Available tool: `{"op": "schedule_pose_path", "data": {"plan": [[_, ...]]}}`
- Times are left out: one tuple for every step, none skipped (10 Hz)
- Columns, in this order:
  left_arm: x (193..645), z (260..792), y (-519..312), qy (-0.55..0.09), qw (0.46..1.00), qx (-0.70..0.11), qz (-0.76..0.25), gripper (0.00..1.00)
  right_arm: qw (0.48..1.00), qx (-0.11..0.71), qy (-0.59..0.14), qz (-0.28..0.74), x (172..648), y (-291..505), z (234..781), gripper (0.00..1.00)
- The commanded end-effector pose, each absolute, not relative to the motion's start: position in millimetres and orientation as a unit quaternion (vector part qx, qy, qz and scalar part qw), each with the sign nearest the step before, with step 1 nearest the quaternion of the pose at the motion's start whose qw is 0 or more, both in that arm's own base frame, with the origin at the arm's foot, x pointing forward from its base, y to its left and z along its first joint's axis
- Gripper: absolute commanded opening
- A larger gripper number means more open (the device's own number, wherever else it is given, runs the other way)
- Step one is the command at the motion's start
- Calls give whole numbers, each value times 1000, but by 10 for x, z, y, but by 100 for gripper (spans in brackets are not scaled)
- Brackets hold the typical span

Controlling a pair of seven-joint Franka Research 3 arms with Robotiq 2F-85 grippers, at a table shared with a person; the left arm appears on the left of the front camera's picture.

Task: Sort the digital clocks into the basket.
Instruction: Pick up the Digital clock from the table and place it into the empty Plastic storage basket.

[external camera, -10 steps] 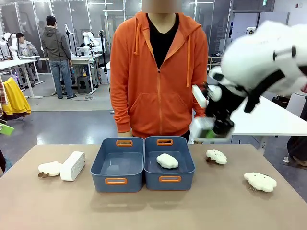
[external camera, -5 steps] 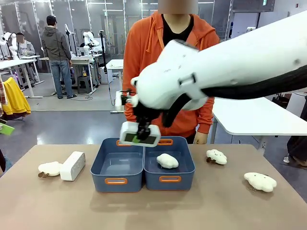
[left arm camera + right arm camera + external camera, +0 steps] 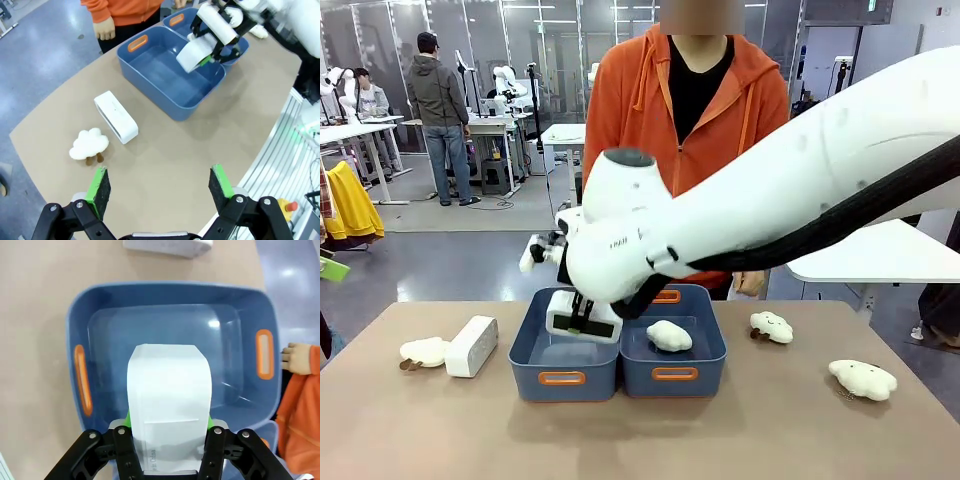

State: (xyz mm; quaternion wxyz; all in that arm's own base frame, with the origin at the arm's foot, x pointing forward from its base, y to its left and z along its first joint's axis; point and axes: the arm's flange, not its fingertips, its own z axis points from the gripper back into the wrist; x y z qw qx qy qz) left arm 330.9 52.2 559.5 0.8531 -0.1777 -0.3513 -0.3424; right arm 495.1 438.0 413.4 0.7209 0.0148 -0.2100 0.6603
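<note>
My right gripper (image 3: 584, 318) is shut on a white digital clock (image 3: 563, 320) and holds it just above the left dark blue basket (image 3: 532, 350), whose floor is bare. From the right wrist, the held clock (image 3: 169, 385) hangs over that basket (image 3: 80, 335), clamped in the right gripper (image 3: 169, 421). A second digital clock (image 3: 472, 346) lies on the table left of the baskets. The left wrist view looks down on that clock (image 3: 116, 116), with my left gripper (image 3: 159, 184) open high above the table, well short of it.
An identical blue bin (image 3: 695, 372) to the right holds a plush toy (image 3: 669, 336). More plush toys lie at the left (image 3: 424, 351) and right (image 3: 771, 326), (image 3: 862, 379). A person in an orange hoodie (image 3: 720, 110) stands at the far edge, one hand (image 3: 296, 357) near the bins.
My right arm has swung from the right side across to the left with the clock, then lowered it to just over the left basket. The left gripper stays open.
</note>
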Motion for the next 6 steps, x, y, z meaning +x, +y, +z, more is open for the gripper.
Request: {"op": "schedule_pose_path", "data": {"plan": [[3323, 5607, 544, -350, 849, -182, -351, 100, 736, 0, -214, 642, 4873, 4557, 3965, 35], [3323, 5607, 544, -350, 849, -182, -351, 100, 733, -2, -209, 647, 4826, 4585, 3894, 35], [3323, 5607, 544, -350, 849, -182, -351, 100, 728, 3, -202, 655, 4814, 4591, 3852, 35], [3323, 5607, 544, -350, 849, -182, -351, 100, 730, 3, -202, 653, 4810, 4593, 3848, 65], [3323, 5607, 544, -350, 849, -182, -351, 100, 730, 7, -202, 653, 4815, 4581, 3862, 78], [3323, 5607, 544, -350, 849, -182, -351, 100, 728, 10, -205, 654, 4805, 4575, 3890, 94]]}}
